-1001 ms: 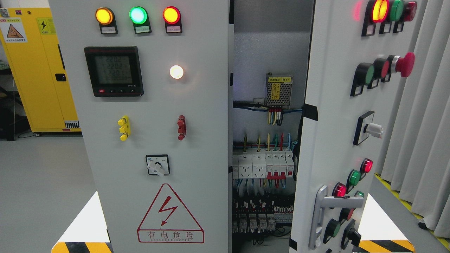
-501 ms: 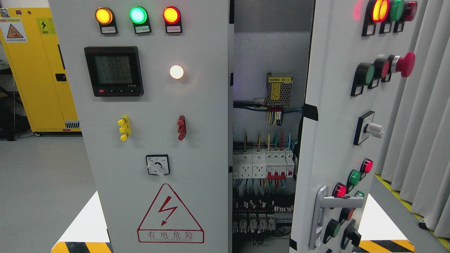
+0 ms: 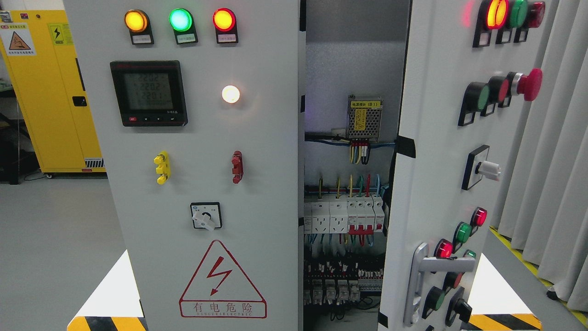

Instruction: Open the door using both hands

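While you look through the head view, the right door of the grey cabinet stands swung open toward you, its silver handle low at the picture's right and its face carrying red and green buttons plus a red mushroom button. The left door is shut and faces you flat, with three lit lamps along the top, a dark meter, a rotary switch and a red warning triangle. Between the two doors you see the cabinet's inside: a mesh-covered power supply, coloured wires and a row of white breakers. A yellow cabinet stands behind at the left, grey curtains hang at the right. Neither hand shows, so you cannot tell how the fingers stand. Nothing blocks either door. Compared with the earlier frames, the doors have not shifted; only the meter's digits flicker.
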